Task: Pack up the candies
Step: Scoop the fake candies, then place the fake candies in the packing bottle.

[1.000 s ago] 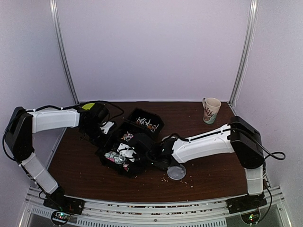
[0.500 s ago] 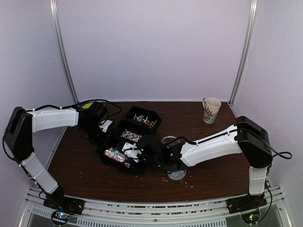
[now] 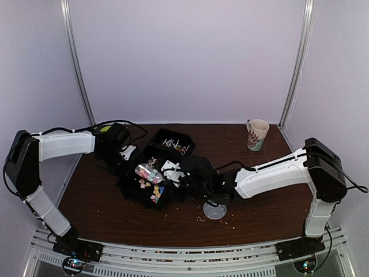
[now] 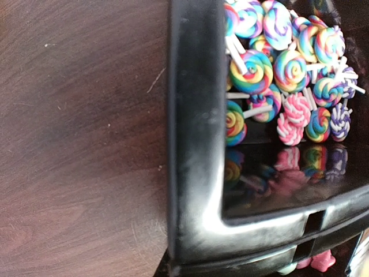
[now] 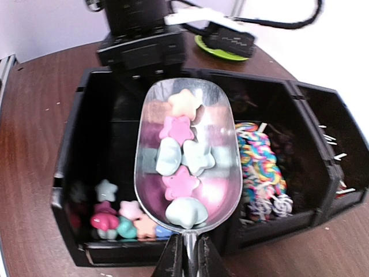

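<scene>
The black bins (image 5: 78,144) sit in the middle left of the worktop (image 3: 271,214), and their tall walls block any low path across. The left arm (image 3: 63,144) crowds their left side. The right arm (image 3: 271,172) lies stretched across the middle from the right. Its scoop (image 5: 187,156) of candies (image 5: 179,130) hangs over the bins and covers part of their open tops. A small round lid (image 3: 215,210) lies just in front of that arm. A mug (image 3: 257,134) stands in the far right corner. Bare worktop shows along the front edge, and at the back between mug and bins.
</scene>
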Robot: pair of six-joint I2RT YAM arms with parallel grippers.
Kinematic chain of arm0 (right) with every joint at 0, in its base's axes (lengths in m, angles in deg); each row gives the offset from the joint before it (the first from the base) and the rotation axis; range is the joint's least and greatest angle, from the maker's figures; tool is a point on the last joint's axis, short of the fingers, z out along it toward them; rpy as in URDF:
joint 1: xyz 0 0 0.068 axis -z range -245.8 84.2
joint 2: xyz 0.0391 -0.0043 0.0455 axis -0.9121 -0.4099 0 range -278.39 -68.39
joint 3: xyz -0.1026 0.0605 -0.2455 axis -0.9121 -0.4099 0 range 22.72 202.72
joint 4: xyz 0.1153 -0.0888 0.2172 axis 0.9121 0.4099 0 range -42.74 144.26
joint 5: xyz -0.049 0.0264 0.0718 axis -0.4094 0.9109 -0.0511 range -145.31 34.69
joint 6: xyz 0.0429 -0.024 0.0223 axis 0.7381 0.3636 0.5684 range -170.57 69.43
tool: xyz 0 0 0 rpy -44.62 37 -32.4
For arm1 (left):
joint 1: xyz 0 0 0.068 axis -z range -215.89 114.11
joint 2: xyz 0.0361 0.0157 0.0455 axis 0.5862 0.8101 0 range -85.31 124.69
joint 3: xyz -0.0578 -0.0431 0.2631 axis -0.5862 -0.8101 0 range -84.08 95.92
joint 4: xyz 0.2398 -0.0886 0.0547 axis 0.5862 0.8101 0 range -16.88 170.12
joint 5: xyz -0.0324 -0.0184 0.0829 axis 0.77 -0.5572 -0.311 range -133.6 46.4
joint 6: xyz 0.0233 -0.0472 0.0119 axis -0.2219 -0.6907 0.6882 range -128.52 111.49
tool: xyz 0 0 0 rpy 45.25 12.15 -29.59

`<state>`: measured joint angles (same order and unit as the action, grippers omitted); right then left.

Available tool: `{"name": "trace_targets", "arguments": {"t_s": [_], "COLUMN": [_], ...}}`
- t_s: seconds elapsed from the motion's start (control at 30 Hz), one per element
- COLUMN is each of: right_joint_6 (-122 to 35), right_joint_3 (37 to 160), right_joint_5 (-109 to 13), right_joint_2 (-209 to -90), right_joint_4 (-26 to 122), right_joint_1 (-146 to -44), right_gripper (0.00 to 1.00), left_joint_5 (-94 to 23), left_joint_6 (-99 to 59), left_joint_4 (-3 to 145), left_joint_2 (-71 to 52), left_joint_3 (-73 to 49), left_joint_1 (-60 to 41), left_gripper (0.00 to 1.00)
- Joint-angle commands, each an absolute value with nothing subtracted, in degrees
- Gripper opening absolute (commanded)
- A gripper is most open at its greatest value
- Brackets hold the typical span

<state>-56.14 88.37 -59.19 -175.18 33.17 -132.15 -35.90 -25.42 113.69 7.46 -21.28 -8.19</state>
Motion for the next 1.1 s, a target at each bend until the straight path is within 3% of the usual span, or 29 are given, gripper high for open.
{"name": "trace_targets", "arguments": {"t_s": [0.0, 0.37, 1.07], "right_joint_6": [-55.71, -57.31, -50.73], "right_joint_3": [85.67, 75.78, 74.41], "right_joint_5": [-63.13, -67.94, -77.74], "right_joint_2": [-170.41, -158.46, -140.82], "right_joint_4": [30.61, 30.84, 61.81], "right_joint_1": [-130.17, -127.21, -126.95], "right_gripper": [0.00, 0.00, 0.00], "left_joint_5": [-32.87, -32.61, -32.32], "left_joint_6": [-25.92, -26.09, -26.01], "left_joint_4": [105.45, 105.51, 106.16], "left_joint_2": [3.90, 3.73, 2.61], "left_joint_3": [-17.02, -16.93, -16.58], "left_joint_1": [-8.89, -9.63, -9.69], "left_gripper": [0.00, 0.00, 0.00]}}
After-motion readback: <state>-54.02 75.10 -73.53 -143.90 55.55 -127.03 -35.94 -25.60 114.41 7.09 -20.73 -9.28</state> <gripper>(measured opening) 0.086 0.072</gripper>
